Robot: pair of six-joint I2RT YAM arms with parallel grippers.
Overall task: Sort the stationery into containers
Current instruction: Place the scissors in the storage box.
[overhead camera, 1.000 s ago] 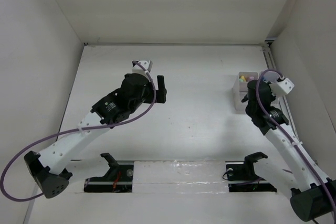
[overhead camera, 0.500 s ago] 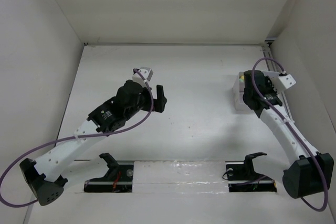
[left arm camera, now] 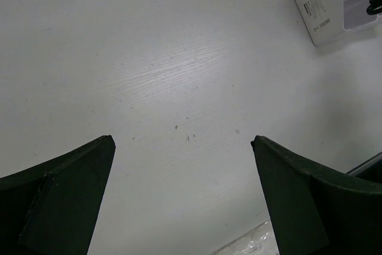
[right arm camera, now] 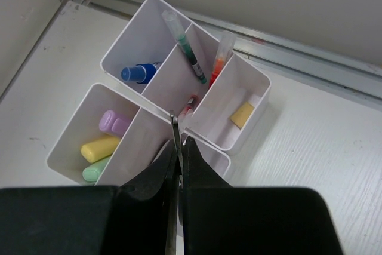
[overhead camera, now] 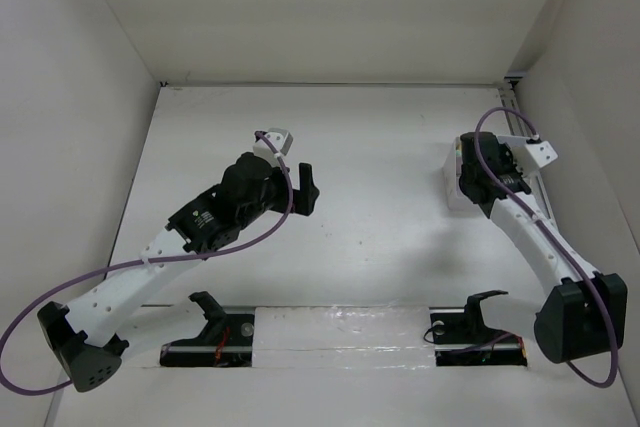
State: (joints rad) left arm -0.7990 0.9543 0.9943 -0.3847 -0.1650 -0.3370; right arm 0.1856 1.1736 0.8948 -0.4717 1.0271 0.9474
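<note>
The bins (overhead camera: pixel 449 175) stand at the right edge of the desk (overhead camera: pixel 380 137), toward its far right corner, next to the rail that runs along that side. The right gripper (overhead camera: pixel 470 173) hangs directly over them. From the right wrist view, its fingers are pressed together on the scissors (right arm camera: pixel 173 128), of which only the thin metal blades show. They stick out past the fingertips and point down over the dividers at the middle of the cluster (right arm camera: pixel 142 33).

In the far left compartment lies a blue-capped bottle (right arm camera: pixel 138 73). A clear pen with a green core (right arm camera: pixel 185 45) leans in the next compartment, and an orange-red pen (right arm camera: pixel 219 59) leans beside it, over the neighbouring divider. A small yellow eraser (right arm camera: pixel 242 114) sits on the floor of the right-hand compartment. The near left compartment holds three stubby markers side by side: purple (right arm camera: pixel 114 122), yellow (right arm camera: pixel 100 147) and pale green (right arm camera: pixel 94 171).

The left gripper (overhead camera: pixel 306 190) is over the middle of the desk, well apart from the bins. Its fingers are spread wide with nothing between them, only bare desk surface (left arm camera: pixel 179 76) below. A corner of the bins (left arm camera: pixel 322 10) shows at the top right of the left wrist view.
</note>
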